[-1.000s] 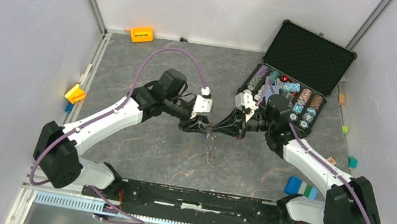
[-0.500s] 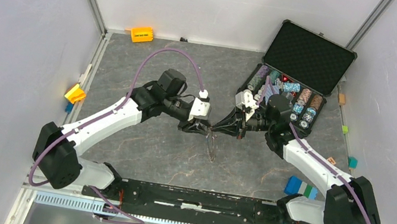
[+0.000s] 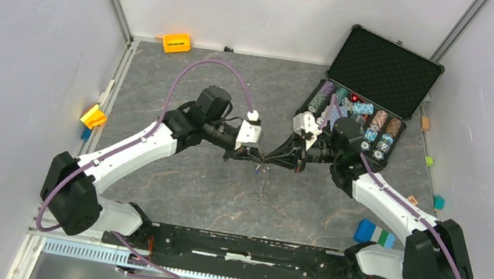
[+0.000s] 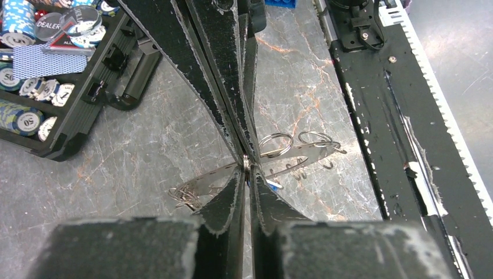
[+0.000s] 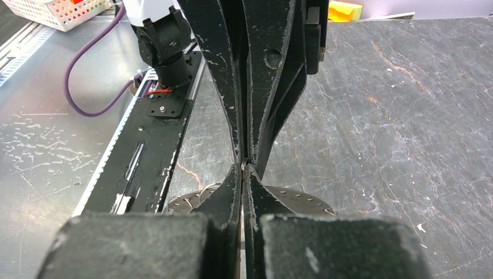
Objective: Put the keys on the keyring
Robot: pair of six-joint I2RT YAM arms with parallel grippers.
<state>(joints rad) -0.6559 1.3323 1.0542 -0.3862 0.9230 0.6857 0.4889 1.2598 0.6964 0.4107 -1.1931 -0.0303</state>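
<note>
Nearest the bases, at the table's (image 3: 207, 185) centre, the two grippers meet tip to tip. The left gripper (image 4: 247, 174) reaches in from 9 o'clock. Its fingers are pressed together with no gap between them, tips against a small metal loop (image 4: 246, 164). Whether they actually bite it I cannot tell. The right gripper (image 5: 243, 168), coming from 3 o'clock, is clenched tight on that same loop, seen edge-on.

Just past the tips runs the keyring (image 4: 285, 154), a flat grey band carrying several wire loops, stretching toward 6 o'clock. I cannot tell whether it hangs from the pinch or rests on the stone-patterned top. Separate keys are too small to make out.

In my judgement the ring is light, stiff and slippery bare metal that will swing and twist freely. It is best held on the flat of the band close to a loop, not on the springy wire itself.

Farthest, at 1 o'clock, stands the open chip case (image 3: 377, 78).
</note>
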